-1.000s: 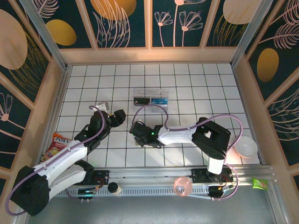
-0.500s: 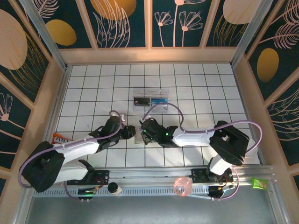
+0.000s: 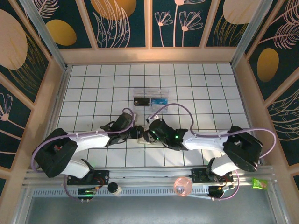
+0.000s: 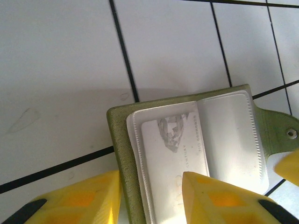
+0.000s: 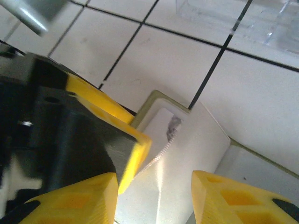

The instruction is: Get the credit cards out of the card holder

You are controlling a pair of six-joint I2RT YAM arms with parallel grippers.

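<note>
The olive-green card holder (image 4: 122, 154) lies open on the white tiled table, its clear sleeves uppermost. A white credit card (image 4: 175, 149) with a grey emblem sits in the left sleeve. My left gripper (image 4: 152, 200) is part open over the holder's left half, one yellow finger against the olive edge and the other on the card. In the right wrist view the holder (image 5: 154, 100) shows one corner, and a raised sleeve (image 5: 196, 154) stands between the fingers of my open right gripper (image 5: 154, 200). From above, the left gripper (image 3: 135, 132) and right gripper (image 3: 148, 135) meet over the holder (image 3: 142, 138).
A clear plastic box (image 3: 150, 99) with dark and blue contents stands two tiles behind the grippers, its edge in the right wrist view (image 5: 243, 18). Wooden walls (image 3: 51, 93) bound the table. A pink ring (image 3: 182, 186) and a green packet (image 3: 259, 183) lie by the near rail.
The left arm swung inward and met the right at the table's middle. The left gripper narrowed onto the card holder. The right gripper was shut, then opened around the sleeve.
</note>
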